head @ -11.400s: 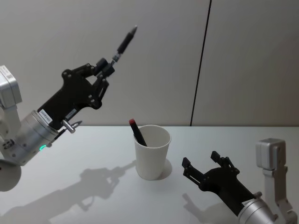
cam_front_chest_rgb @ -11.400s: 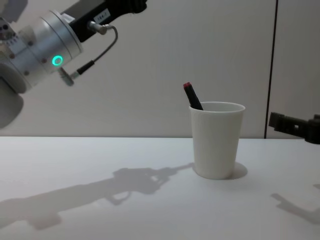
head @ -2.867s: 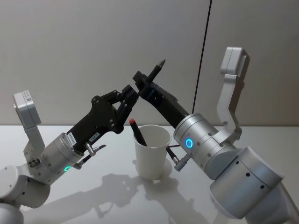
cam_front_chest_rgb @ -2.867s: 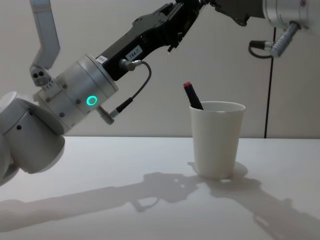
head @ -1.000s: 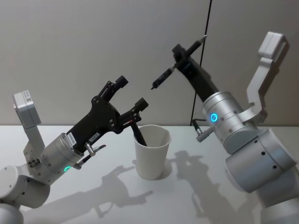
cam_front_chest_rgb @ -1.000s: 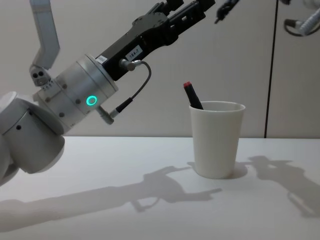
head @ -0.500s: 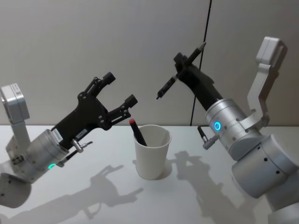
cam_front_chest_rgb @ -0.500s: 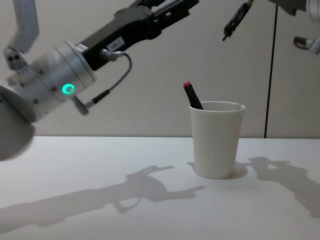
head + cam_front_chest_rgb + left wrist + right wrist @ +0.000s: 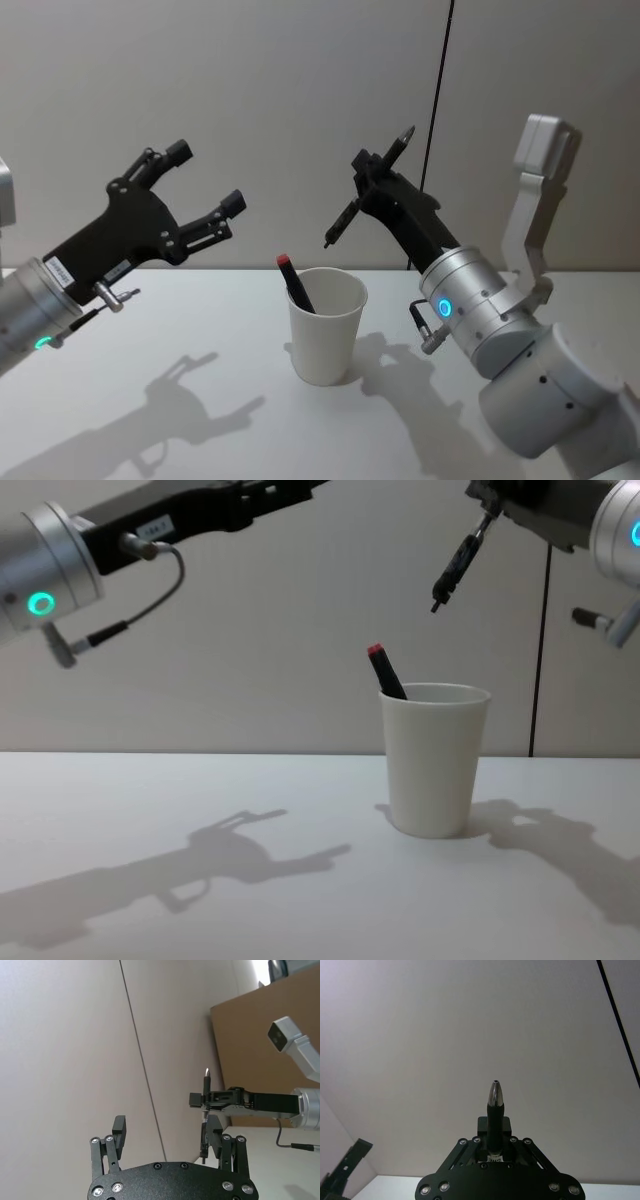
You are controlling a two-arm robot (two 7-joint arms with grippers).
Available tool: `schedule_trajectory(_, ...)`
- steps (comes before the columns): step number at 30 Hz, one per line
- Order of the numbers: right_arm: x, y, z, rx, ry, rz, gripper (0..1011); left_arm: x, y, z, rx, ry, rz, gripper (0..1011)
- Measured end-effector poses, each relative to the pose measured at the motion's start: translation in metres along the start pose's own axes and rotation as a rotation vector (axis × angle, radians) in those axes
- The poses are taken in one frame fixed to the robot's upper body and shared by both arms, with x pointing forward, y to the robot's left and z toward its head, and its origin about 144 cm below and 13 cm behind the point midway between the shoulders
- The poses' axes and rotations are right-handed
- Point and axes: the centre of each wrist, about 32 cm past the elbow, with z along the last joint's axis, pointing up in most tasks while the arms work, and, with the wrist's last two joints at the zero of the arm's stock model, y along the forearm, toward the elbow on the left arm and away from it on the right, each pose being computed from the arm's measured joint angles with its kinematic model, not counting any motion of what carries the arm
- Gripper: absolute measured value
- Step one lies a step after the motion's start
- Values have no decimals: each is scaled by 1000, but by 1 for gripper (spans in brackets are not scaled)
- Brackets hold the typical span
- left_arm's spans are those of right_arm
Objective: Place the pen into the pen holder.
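Up above the white table [image 9: 180, 420], both arms are raised in front of the plain wall. The right gripper [image 9: 372, 187] is clamped on a black pen [image 9: 368, 188] somewhere around the middle of its barrel, so the pen sticks out both ways: silvery tip pointing up and to the right, the other end slanting down and left. From the chest view that lower end of the pen [image 9: 458, 562] hangs over the pen holder [image 9: 434, 758], a bit above its rim and not touching it. From the right wrist view you get the pen [image 9: 495, 1116] standing straight up out of the closed fingers [image 9: 512, 1140], pointy end away from the camera.

The pen holder [image 9: 325, 325], a white paper cup, sits upright near the middle of the table, and it's got one marker [image 9: 295, 283] in it, black with a red cap, leaning against the left side of the rim with the red end poking out.

The left gripper [image 9: 204, 185] is off to the left, well apart from the cup and higher than it, fingers spread wide with nothing between them. The left wrist view shows the same thing, two fingers [image 9: 118, 1132] far apart, with the right arm and its pen [image 9: 204, 1112] farther off at the right.
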Motion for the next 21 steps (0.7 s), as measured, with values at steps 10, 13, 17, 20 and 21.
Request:
schedule_trajectory(10, -5, 4, -20, 57, -60, -32, 135, 1, 8, 20, 54, -47, 28, 1003)
schedule_trajectory(13, -6, 6, -25, 61, -75, -37, 137, 1, 10, 23, 63, -55, 33, 1003)
schedule_trajectory(17, -10, 8, -34, 63, -110, -43, 135, 1, 11, 27, 75, -65, 39, 1003)
schedule_trajectory(20, -12, 10, -39, 60, -132, -50, 137, 1, 12, 29, 79, -70, 41, 1003)
schedule_trajectory(21, -12, 10, -39, 60, -132, -50, 135, 1, 12, 30, 81, -71, 42, 1003)
